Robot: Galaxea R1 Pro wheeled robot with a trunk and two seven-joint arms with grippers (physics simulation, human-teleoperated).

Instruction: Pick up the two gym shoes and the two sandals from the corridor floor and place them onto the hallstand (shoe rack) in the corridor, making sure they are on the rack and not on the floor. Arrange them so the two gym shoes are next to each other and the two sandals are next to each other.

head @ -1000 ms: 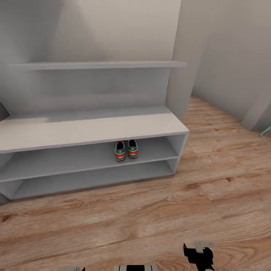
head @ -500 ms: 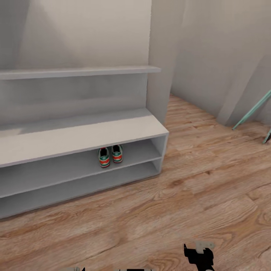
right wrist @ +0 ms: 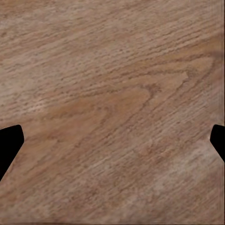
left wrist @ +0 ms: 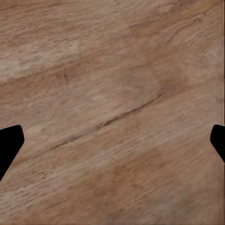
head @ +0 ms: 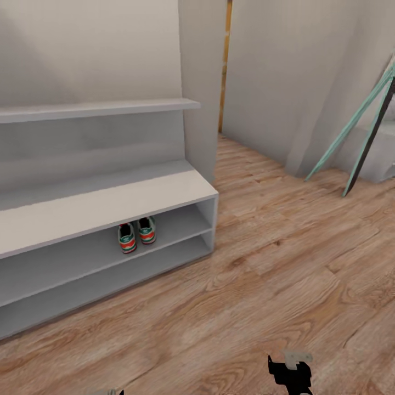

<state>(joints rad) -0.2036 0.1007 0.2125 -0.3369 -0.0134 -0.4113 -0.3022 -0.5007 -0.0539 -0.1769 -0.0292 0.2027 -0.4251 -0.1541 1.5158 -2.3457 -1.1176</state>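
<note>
Head view is showing the two gym shoes [head: 136,235] sitting side by side, heels outward, on the upper open tier of the hallstand [head: 109,203], at about 11 o'clock from the robot. They are likely light, with soft uppers and firmer soles; the heel collar looks the best hold. Both the left gripper [left wrist: 112,140] and the right gripper [right wrist: 112,140] are hanging spread wide over the corridor floor [head: 263,263], carrying nothing.

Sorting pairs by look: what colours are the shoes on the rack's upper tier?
Cream-white with green stripes and red-orange heels: the gym shoes, clearest in the head view.
</note>
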